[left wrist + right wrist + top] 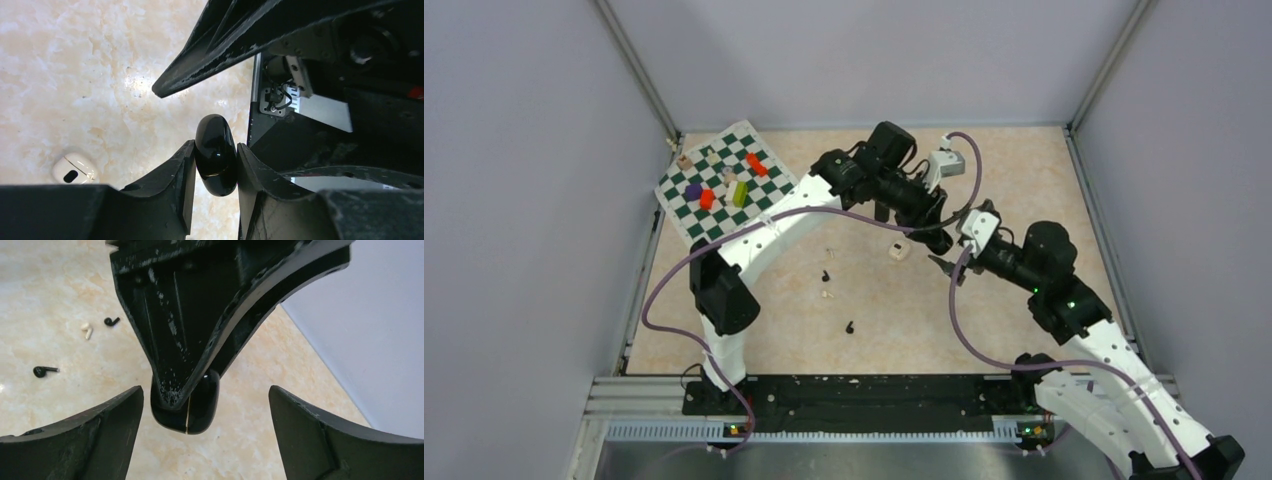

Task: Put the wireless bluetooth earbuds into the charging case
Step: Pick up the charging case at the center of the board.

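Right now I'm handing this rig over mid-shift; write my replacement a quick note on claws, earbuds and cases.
Left claw: shut on the glossy black rounded charging case.
Right claw: open, fingers flanking that case, apart from it.
Small white rounded case: on the beige marbled table nearby.
Two tiny black earbuds and two whitish earbuds: loose on the table.
Done: nothing inserted. Left: all four buds.

A robotics lab test cell: a marble-patterned tabletop [1024, 180] boxed in on three sides by plain grey wall panels [524, 200] on slim metal corner posts [639, 70]; along its near edge, an aluminium rail [824, 430] carrying two cabled robot arms [764, 235]; in its far left corner, a chessboard mat [769, 185] with coloured blocks [755, 164].
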{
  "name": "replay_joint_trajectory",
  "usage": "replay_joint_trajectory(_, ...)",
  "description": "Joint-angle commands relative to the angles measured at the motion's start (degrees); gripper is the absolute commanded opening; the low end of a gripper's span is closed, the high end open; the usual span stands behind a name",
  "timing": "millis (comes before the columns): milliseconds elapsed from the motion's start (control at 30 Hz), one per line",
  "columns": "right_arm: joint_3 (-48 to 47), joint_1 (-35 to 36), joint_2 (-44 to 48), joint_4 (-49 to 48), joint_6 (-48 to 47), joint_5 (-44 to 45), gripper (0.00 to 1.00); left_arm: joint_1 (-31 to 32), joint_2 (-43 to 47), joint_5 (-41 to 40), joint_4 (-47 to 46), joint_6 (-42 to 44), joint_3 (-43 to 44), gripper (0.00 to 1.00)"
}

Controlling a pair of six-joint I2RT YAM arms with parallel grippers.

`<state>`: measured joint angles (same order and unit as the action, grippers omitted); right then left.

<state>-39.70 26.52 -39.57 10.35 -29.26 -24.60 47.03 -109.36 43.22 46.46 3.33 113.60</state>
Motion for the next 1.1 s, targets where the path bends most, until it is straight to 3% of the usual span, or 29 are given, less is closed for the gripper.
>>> replay_joint_trajectory(0,-7.1,-0.1,0.9,1.9,4.7,-2.2,0.95,0.3,3.4,-1.6,1.9,3.5,2.2,0.18)
replay_joint_trajectory(200,-15.7,-3.5,-0.9,8.9,7.3,-11.9,0.95,-1.7,10.1,-3.2,5.1,9.0,0.2,0.17)
replay_joint_trajectory(333,-20.6,-4.8,-4.5,13.0,8.7,-21.2,0.95,-5.3,15.1,-0.2,6.1,12.2,-2.8,0.17)
replay_joint_trajectory(500,-22.2,-10.3,-12.1,11.9,14.1,-38.5,0.93,-8.3,20.3,5.0,6.2,15.6,-8.7,0.17)
replay_joint_trajectory(733,-23.1,-10.3,-21.6,8.0,21.1,-48.3,0.88,-8.3,24.0,9.7,4.9,18.1,-16.2,0.19)
replay_joint_trajectory(833,-19.6,-10.2,-21.6,2.7,25.8,-51.1,0.87,-8.3,24.5,9.5,3.2,17.4,-17.6,0.20)
replay_joint_trajectory(967,-11.8,-9.5,-19.0,-13.9,38.4,-51.3,0.85,-8.3,23.4,10.4,1.6,15.5,-17.7,0.20)
replay_joint_trajectory(1067,-9.8,-7.9,-19.6,-17.8,41.3,-50.5,0.81,-8.2,22.0,11.4,1.1,14.4,-16.8,0.19)
